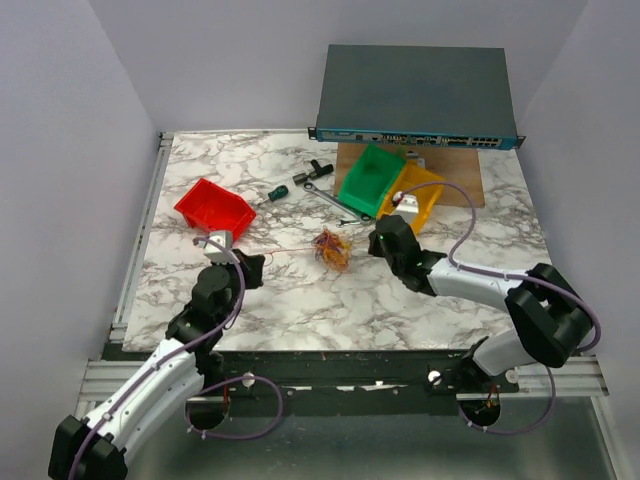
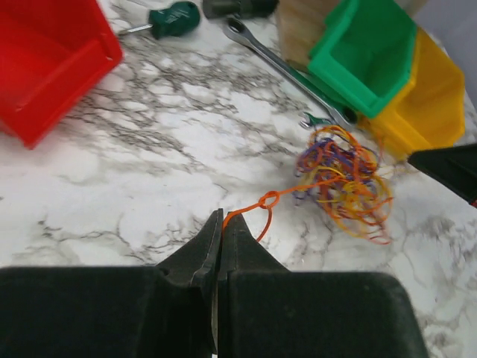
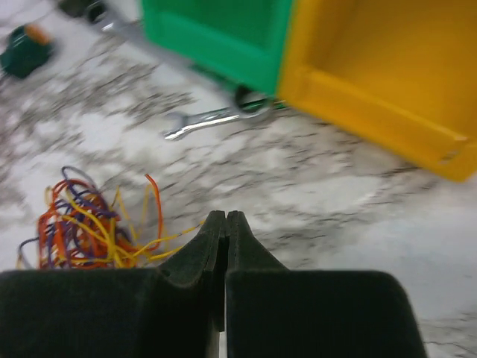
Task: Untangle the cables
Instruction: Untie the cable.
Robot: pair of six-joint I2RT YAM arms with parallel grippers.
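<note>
Cables lie in one loose clump of orange, yellow, red and dark purple wire near the middle of the tabletop, a white marble-look surface with grey veins. We see the clump between the two arms, just in front of the green bin.

The left pincer has its jaws pressed together on an orange strand. That strand runs from the tips through a small knot into the clump. The right pincer is also closed tight. Yellow strands reach its tip, but we cannot tell whether one is caught there.

A yellow bin touches the green one, and both sit partly on a wooden board. A red bin stands well apart on the left. A wrench and a green-handled screwdriver lie between the bins.

A flat grey metal box with ports along its front sits at the back edge. Metal rails frame the left and near sides, and plain pale grey walls enclose the space on three sides
</note>
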